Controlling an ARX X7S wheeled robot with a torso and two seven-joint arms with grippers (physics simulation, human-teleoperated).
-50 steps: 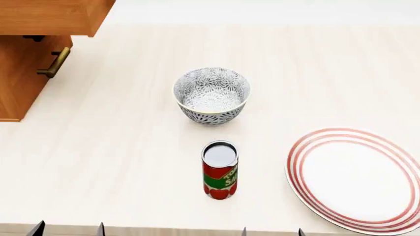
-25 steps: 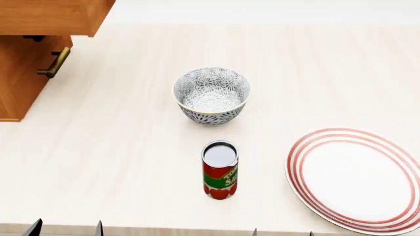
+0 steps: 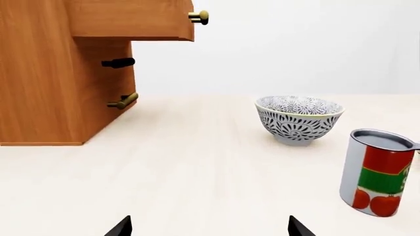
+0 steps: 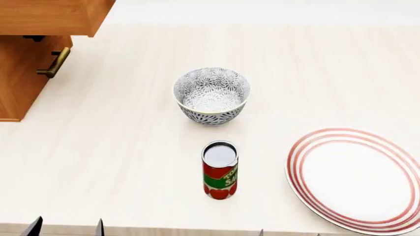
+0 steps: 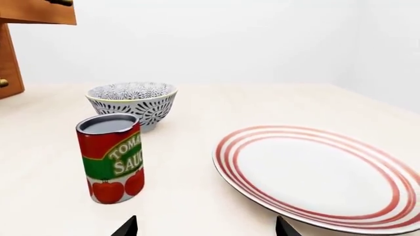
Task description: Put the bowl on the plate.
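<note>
- Since the earlier head frames, the right hand fingertips at the lower edge have shifted toward the right; the left hand fingertips, the bowl, the can and the plate have kept their positions.
- Bench: a pale wood-grain surface that carries all the items; its near edge shows at the bottom of the head view.
- Cabinet: an orange-brown wooden unit at the far left of the bench, with a brass handle on its front; cut off by the frame edge.
- Plate: white with red rings at the rim, lying flat at the right of the bench, well apart from the bowl; its right edge is cut off in the head view.
- Bowl: upright on the bench near its middle, beyond the can, not on the plate and untouched by either hand.
- Can: a red and green tomato sauce can, upright, between the bowl and the near edge of the bench.
- Left hand: released, fingers spread wide, holding nothing; only two dark fingertips show in its wrist view.
- Right hand: likewise spread and empty; only its fingertips show in its wrist view, and in the head view they are barely visible at the frame edge.
</note>
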